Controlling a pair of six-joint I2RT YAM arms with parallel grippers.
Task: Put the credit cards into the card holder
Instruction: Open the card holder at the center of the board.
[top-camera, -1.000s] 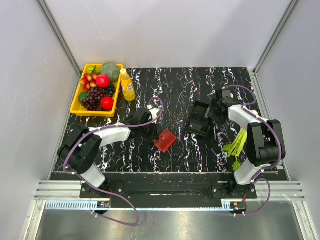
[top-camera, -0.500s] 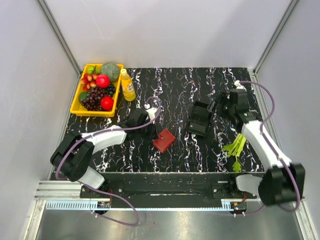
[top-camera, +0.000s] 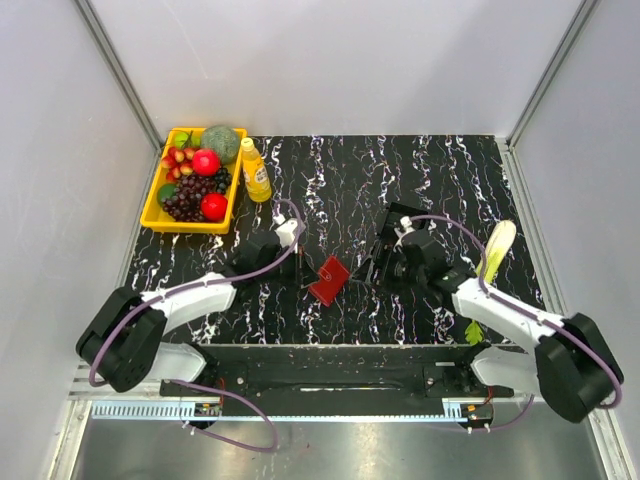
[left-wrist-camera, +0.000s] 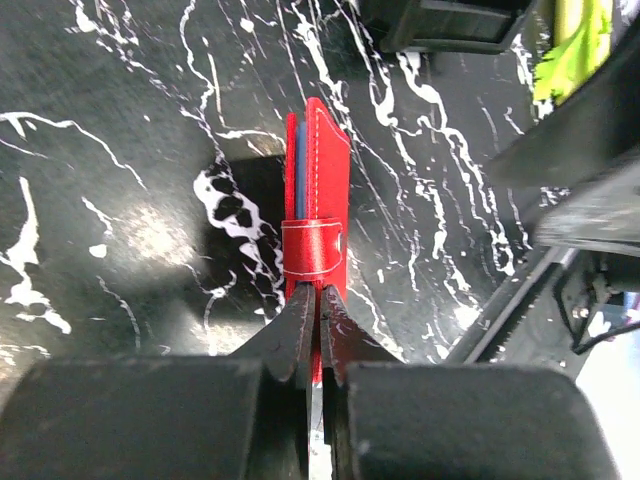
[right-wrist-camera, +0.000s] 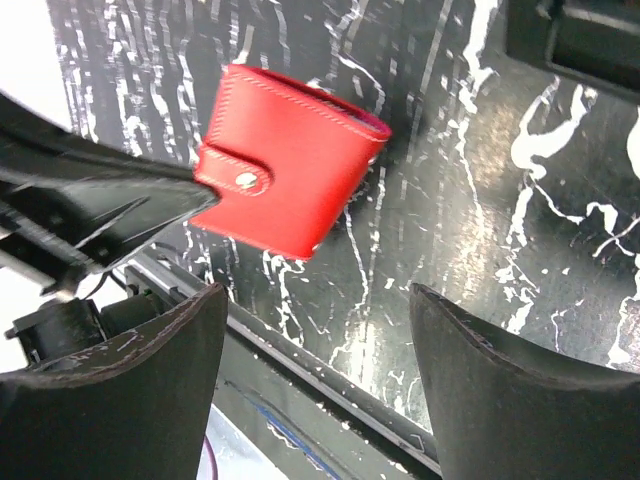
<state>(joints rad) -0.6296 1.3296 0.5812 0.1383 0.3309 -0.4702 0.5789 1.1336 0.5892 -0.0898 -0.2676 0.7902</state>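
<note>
The card holder (top-camera: 330, 280) is a red wallet with a snap strap, held edge-up near the table's front middle. My left gripper (top-camera: 305, 272) is shut on its near edge (left-wrist-camera: 318, 300). The thin blue-grey edge of a credit card (left-wrist-camera: 299, 170) shows inside the card holder (left-wrist-camera: 322, 190); no other cards are in view. My right gripper (top-camera: 383, 268) hangs open just right of the holder. In the right wrist view the card holder (right-wrist-camera: 290, 160) lies ahead of the gripper (right-wrist-camera: 318, 292), which has nothing between its fingers.
A black box-like tray (top-camera: 398, 232) sits behind my right wrist, partly covered by it. Green celery (top-camera: 495, 252) lies at the right. A yellow tray of fruit (top-camera: 170, 215) and a yellow bottle (top-camera: 255, 170) stand at the back left.
My right arm has swung from the back right corner to the middle and now faces the card holder with its jaws open. The left arm stretched slightly, still holding the holder.
</note>
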